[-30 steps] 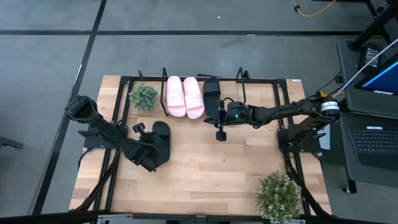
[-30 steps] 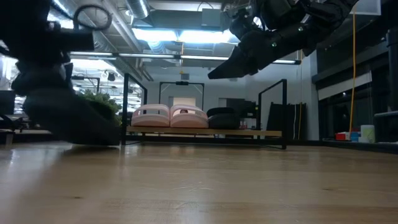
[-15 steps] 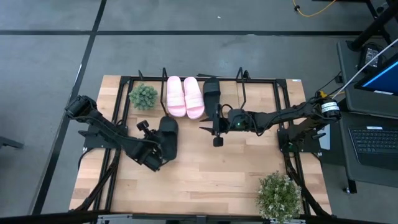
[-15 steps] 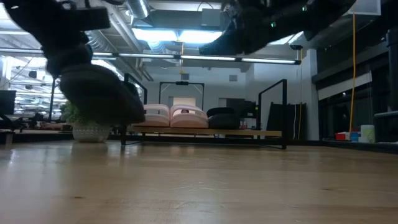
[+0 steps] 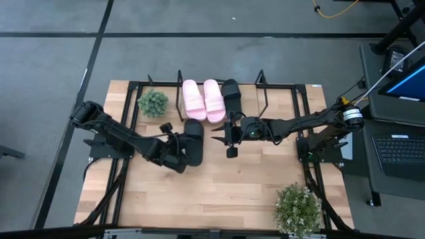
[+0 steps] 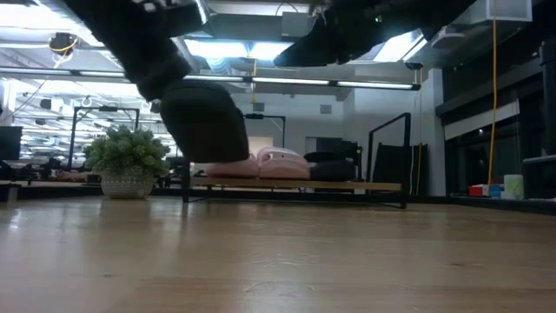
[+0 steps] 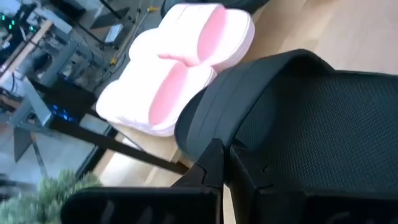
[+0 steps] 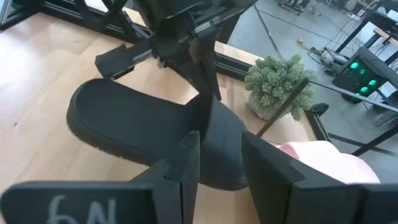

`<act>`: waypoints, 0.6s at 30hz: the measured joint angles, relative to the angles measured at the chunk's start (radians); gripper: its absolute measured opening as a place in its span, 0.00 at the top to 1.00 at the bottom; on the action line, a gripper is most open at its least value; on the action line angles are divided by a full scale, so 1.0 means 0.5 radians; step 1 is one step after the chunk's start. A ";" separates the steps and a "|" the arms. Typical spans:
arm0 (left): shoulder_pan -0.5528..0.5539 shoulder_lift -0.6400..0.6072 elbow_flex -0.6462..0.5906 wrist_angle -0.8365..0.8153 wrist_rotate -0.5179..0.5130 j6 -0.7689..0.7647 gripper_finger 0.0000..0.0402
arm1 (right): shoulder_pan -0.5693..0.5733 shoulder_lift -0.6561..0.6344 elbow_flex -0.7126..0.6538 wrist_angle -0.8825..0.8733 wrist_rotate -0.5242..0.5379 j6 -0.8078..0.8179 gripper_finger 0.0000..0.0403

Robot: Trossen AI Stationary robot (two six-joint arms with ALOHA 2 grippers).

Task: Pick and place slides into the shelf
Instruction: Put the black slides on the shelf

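Left claw [image 5: 178, 151] grips a matte, rounded black slide [image 5: 193, 141].

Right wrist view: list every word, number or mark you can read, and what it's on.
One handwritten mark in pale strokes on the right gripper body, near the picture's bottom edge: it looks like "6N".
Nothing legible on the black slide or elsewhere.
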 joint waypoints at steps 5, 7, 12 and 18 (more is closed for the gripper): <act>0.035 0.000 0.001 0.116 0.035 0.145 1.00 | 0.032 0.000 0.000 -0.011 0.000 0.000 0.70; 0.032 0.000 0.001 0.120 0.058 0.144 1.00 | 0.044 0.000 0.000 -0.009 0.000 0.000 0.70; 0.003 0.000 0.001 0.165 0.131 0.144 1.00 | 0.043 0.000 0.000 -0.023 0.000 0.006 0.70; -0.026 0.000 0.002 0.203 0.144 0.146 1.00 | 0.044 0.000 -0.001 -0.022 -0.001 0.006 0.70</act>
